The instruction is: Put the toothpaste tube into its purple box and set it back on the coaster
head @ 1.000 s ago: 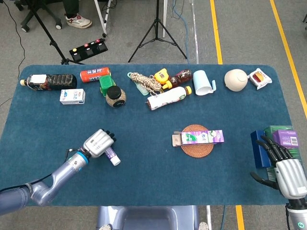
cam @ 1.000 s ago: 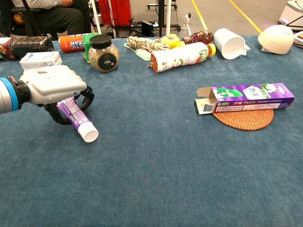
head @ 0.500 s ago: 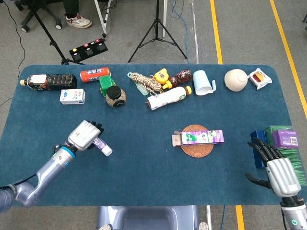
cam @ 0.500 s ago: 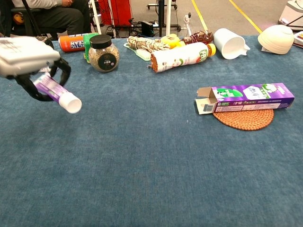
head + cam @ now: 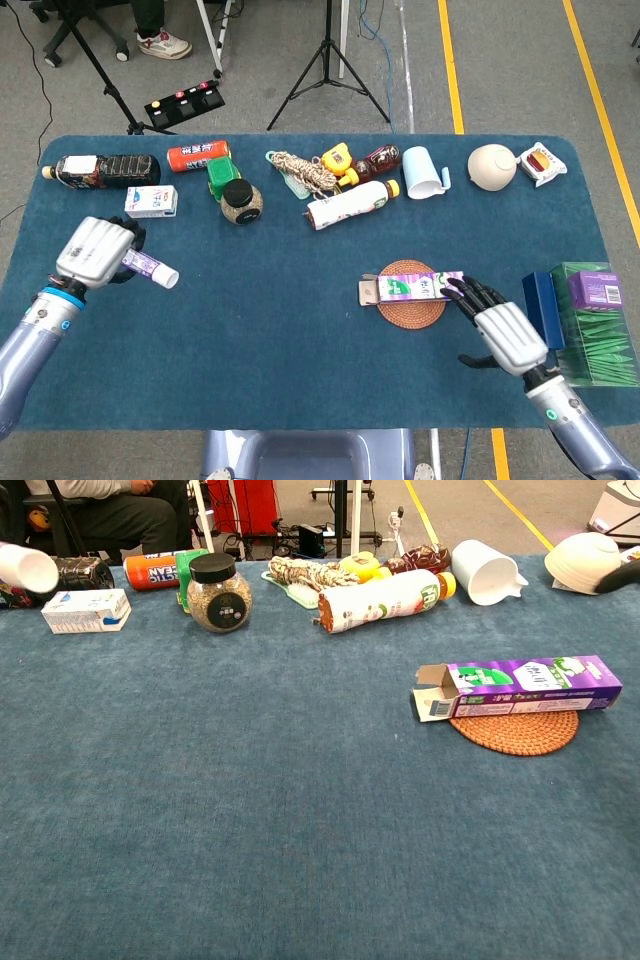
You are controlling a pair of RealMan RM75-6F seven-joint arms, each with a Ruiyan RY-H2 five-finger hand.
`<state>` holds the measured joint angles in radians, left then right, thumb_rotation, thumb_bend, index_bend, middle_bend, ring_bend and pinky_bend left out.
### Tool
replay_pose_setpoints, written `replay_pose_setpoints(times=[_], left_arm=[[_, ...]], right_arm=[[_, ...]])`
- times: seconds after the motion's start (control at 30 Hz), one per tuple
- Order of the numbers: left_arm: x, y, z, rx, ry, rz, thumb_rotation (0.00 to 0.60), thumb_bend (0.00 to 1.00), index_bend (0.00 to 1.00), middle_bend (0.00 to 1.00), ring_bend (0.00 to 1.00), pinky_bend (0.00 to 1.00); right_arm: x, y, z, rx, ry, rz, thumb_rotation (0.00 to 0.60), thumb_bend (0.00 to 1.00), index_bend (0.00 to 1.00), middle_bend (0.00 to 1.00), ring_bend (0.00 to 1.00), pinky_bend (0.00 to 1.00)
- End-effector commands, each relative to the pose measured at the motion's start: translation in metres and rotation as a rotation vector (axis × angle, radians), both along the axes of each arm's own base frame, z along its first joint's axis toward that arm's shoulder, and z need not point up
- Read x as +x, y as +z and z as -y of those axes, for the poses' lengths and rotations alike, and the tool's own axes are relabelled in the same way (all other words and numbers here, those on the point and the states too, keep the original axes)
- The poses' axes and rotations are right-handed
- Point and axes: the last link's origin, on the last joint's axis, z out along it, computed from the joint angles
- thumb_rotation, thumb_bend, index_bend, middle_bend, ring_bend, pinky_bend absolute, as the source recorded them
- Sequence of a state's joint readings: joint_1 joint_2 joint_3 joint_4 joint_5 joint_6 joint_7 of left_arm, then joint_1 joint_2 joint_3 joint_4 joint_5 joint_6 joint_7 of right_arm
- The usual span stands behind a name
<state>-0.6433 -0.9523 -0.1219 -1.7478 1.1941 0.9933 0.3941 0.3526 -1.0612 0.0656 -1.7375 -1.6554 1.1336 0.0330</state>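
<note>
The left hand (image 5: 95,252) gripped the toothpaste tube (image 5: 150,267), cap toward the table's middle. The purple box (image 5: 415,287) lay lengthwise across the coaster (image 5: 410,310), open flap leftward. The right hand (image 5: 500,328) hovered spread beside it.

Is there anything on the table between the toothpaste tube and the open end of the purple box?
Nothing visible. The left hand holds the tube at the left; bare cloth runs to the box's open flap.

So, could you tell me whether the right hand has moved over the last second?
Yes. In the head view the right hand has moved left, away from the green box, and its fingertips now reach the purple box on the coaster.
</note>
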Motion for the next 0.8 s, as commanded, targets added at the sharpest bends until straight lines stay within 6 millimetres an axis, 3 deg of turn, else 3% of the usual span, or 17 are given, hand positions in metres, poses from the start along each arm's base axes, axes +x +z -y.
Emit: replay_pose_setpoints(times=[0.03,0.23,0.43,0.8], left_arm=[[0.001,0.015,0.003,0.023,0.036,0.029,0.6,0.27,0.6,0.42,0.42,0.58],[-0.005,0.029,0.004,0.027,0.065,0.035,0.6,0.27,0.6,0.42,0.42,0.58],[-0.013,0.033,0.002,0.027,0.082,0.043,0.6,0.27,0.6,0.42,0.42,0.58],[-0.029,0.036,0.003,0.021,0.109,0.061,0.6,0.27,0.6,0.42,0.42,0.58]], right_arm=[[0.024,-0.024,0.028,0.088,0.016,-0.046,0.6,0.0,0.06,0.02,0.0,0.11],[0.039,-0.059,0.057,0.113,-0.015,-0.085,0.6,0.0,0.06,0.03,0.0,0.11],[0.051,-0.081,0.083,0.077,-0.042,-0.117,0.6,0.0,0.07,0.06,0.01,0.11],[0.047,-0.088,0.108,0.04,-0.119,-0.229,0.6,0.0,0.11,0.12,0.08,0.16]])
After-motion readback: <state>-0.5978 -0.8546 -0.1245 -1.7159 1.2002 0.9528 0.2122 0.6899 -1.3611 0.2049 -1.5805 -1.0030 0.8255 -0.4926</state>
